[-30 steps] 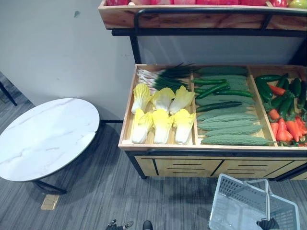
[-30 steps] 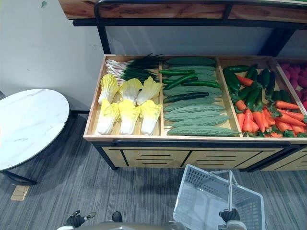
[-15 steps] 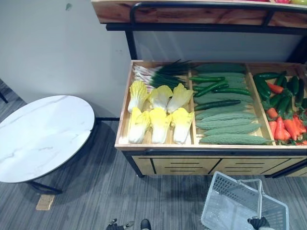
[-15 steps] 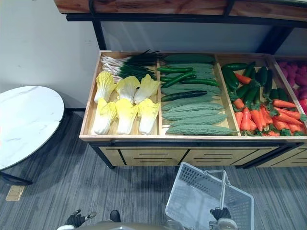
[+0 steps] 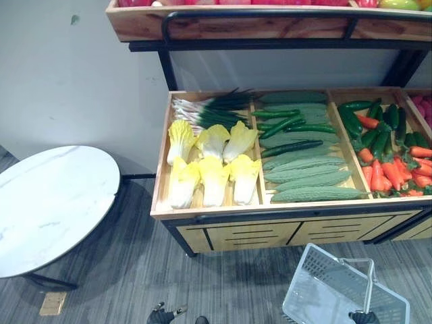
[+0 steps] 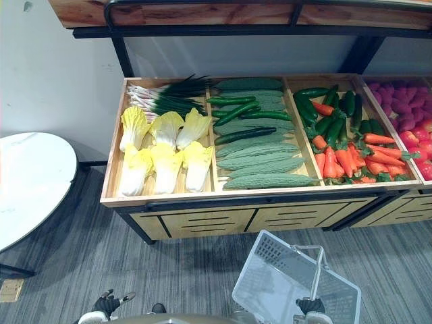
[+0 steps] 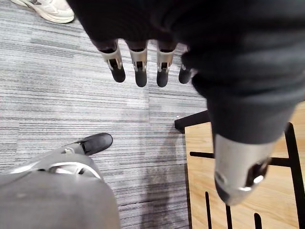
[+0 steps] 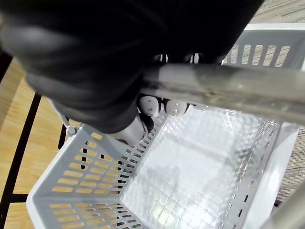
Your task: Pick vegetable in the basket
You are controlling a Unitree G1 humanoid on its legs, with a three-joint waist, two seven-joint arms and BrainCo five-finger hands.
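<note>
Right hand (image 5: 364,317) low at my right, fingers clamped on the handle (image 5: 370,283) of the grey basket (image 5: 324,270), which hangs in front of the wooden stand (image 5: 270,210) above the grey carpet (image 5: 135,270). Left hand (image 5: 160,315) low at my left, holding nothing. The vegetables lie in the stand: cabbages (image 5: 212,179) and scallions (image 5: 209,111) in the left compartment, bitter gourds (image 5: 310,179) with cucumbers (image 5: 290,125) in the middle one, green peppers (image 5: 374,128) and carrots (image 5: 391,172) to the right of those. Round marble table (image 5: 47,202) stands left of the stand, upper shelf (image 5: 202,23) above it. The right eye view adds purple vegetables (image 6: 398,104) and red ones (image 6: 422,142) in further compartments on the right. In the left wrist view my fingers (image 7: 139,71) hang straight and relaxed over the carpet, touching nothing. The stand's front panel (image 7: 238,191) is beside them and a person's white shoe (image 7: 43,7) sits at the edge. In the right wrist view my hand's dark cover (image 8: 86,52) wraps the metal handle (image 8: 228,86) with fingers (image 8: 150,105) curled under it, the basket's mesh floor (image 8: 200,162) bare below. Versus a second ago the whole picture has slid, so my head moved: the stand shows further left, more of its right side is in view, and the table is partly cut off. The vegetables lie as they did, and the grip on the handle is unchanged.
</note>
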